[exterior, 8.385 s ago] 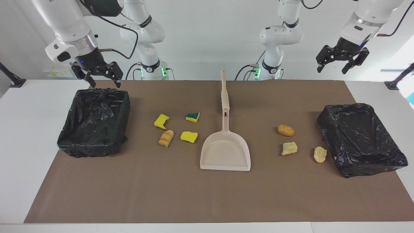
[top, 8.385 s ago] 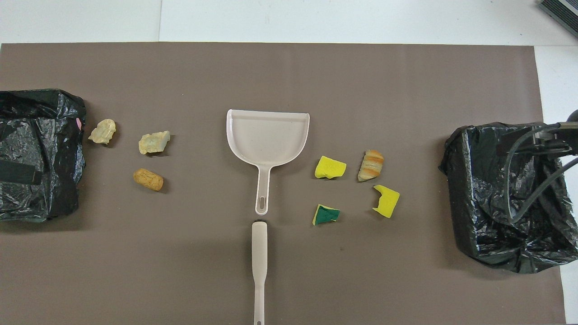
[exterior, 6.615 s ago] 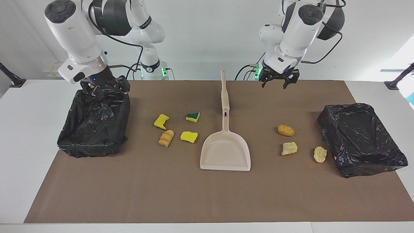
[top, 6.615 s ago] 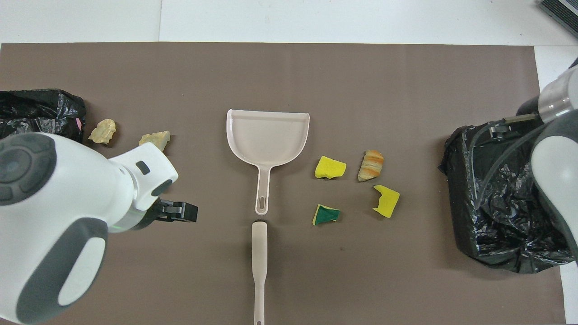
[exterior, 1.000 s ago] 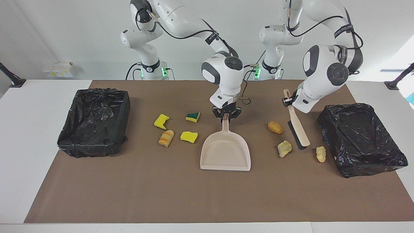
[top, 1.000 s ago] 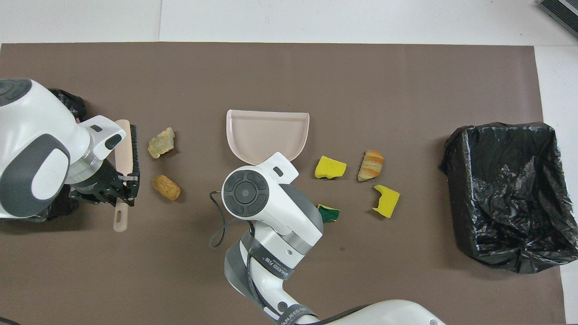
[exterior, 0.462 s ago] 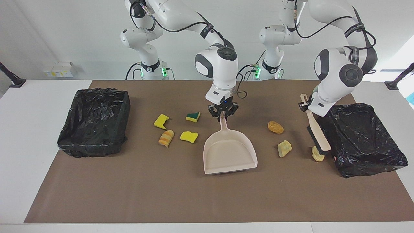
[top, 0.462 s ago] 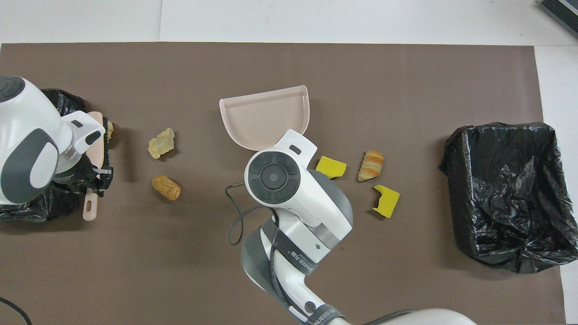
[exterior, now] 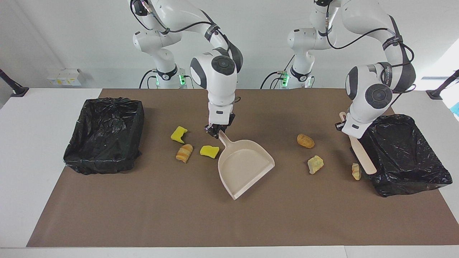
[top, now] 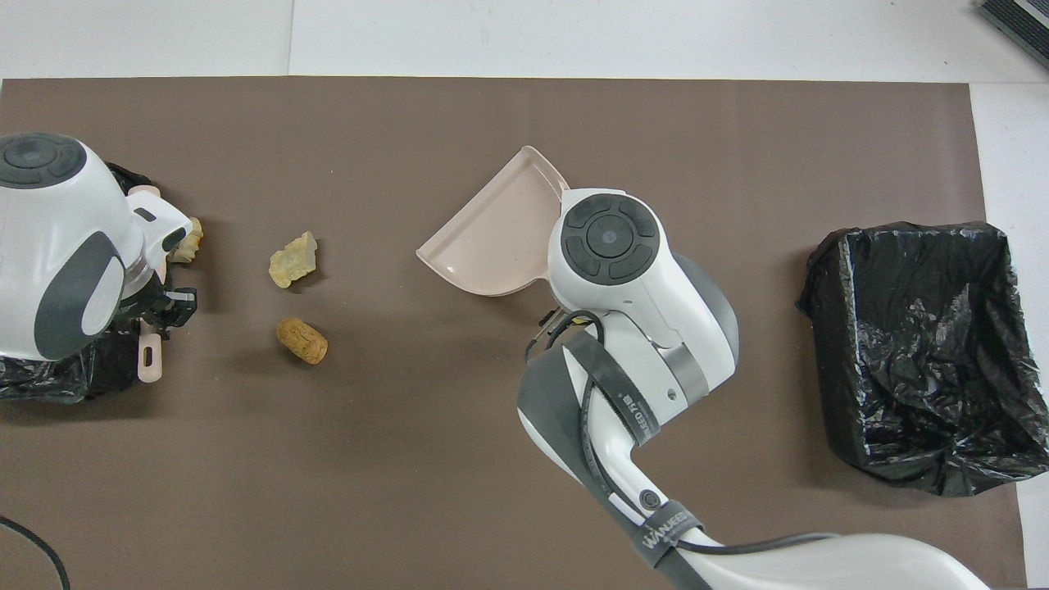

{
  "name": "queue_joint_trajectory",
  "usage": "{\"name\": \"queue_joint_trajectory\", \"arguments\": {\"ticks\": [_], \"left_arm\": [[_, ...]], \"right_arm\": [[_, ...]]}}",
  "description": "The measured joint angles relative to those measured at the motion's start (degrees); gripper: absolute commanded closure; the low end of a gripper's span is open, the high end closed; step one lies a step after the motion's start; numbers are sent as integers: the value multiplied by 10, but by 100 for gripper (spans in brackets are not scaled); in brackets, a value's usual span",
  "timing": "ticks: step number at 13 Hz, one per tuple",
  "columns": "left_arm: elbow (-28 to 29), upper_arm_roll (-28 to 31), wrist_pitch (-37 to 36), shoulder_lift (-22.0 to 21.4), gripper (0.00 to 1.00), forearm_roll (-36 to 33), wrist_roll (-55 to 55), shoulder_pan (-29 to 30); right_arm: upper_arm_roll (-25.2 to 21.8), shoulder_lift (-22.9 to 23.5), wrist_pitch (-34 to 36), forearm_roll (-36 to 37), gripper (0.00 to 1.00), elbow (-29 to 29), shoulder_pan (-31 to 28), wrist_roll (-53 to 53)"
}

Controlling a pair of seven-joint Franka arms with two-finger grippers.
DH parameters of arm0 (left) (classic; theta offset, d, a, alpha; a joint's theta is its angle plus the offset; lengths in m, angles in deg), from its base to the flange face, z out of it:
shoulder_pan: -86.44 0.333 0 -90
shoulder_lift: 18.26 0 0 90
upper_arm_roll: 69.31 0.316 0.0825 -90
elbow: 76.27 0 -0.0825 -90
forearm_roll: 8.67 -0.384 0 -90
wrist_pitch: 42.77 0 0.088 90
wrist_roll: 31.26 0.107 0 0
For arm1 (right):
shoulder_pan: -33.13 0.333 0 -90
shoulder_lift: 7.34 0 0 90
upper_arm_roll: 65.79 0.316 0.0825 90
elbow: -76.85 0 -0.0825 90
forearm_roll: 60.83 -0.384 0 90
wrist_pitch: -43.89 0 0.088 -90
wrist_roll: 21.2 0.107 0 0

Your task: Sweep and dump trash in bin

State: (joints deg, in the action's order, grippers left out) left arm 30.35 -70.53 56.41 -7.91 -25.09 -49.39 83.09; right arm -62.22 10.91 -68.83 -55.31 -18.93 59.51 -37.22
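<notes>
Nearest the robots, toward the right arm's end of the table, we are gripping the dustpan [exterior: 244, 165] by the tip of its handle. The right gripper [exterior: 217, 129] is closed on it, wrist pointing almost straight down. The pan is held skewed above the brown mat [exterior: 143, 208], its open lip facing the left arm's end and away from the robots. We are judging that a pinch so close to the handle's end could let the pan swivel or slip when scraps are pushed against it.

The notched yellow sponge piece [exterior: 178, 134], the striped chunk [exterior: 184, 152] and the flat yellow sponge piece [exterior: 209, 151] are lying beside the pan's closed back, so any further swing could knock them away rather than catch them. They are sitting between the pan and the bin at the right arm's end [exterior: 107, 163].

Toward the left arm's end, the left gripper [top: 160, 311] is clamping the brush [exterior: 362, 156], forearm bent steeply down over the edge of the bin at that end [exterior: 405, 186]. The brush head is sitting just beside that bin, so bristles may be snagging the black liner.

The small yellow lump [exterior: 356, 171] is lying right by the brush. The oval tan lump [exterior: 306, 141] and the pale crumbly lump [exterior: 315, 164] are waiting between brush and pan. A fast stroke could roll the oval one past the lip, farther out.
</notes>
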Motion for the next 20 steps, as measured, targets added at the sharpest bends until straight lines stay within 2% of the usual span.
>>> {"name": "queue_joint_trajectory", "arguments": {"ticks": [5, 7, 9, 15, 17, 20], "left_arm": [[-1, -2, 45, 20, 100, -27, -58, -1], [-1, -3, 57, 39, 100, -29, -67, -1], [3, -4, 58, 47, 100, -19, -65, -1], [8, -2, 53, 44, 100, 144, 6, 2], [6, -8, 21, 30, 100, 177, 11, -2], [5, -16, -35, -20, 100, 218, 13, -19]], "right_arm": [[-1, 1, -3, 0, 100, -8, -30, -302], [-1, 2, -6, 0, 100, -13, -33, -355], [2, 5, -15, 0, 100, -18, -31, -365], [4, 25, -51, 1, 100, -22, -10, -366], [4, 30, -61, 1, 100, -22, -7, -366], [4, 39, -76, 1, 100, -22, -2, -366]]}}
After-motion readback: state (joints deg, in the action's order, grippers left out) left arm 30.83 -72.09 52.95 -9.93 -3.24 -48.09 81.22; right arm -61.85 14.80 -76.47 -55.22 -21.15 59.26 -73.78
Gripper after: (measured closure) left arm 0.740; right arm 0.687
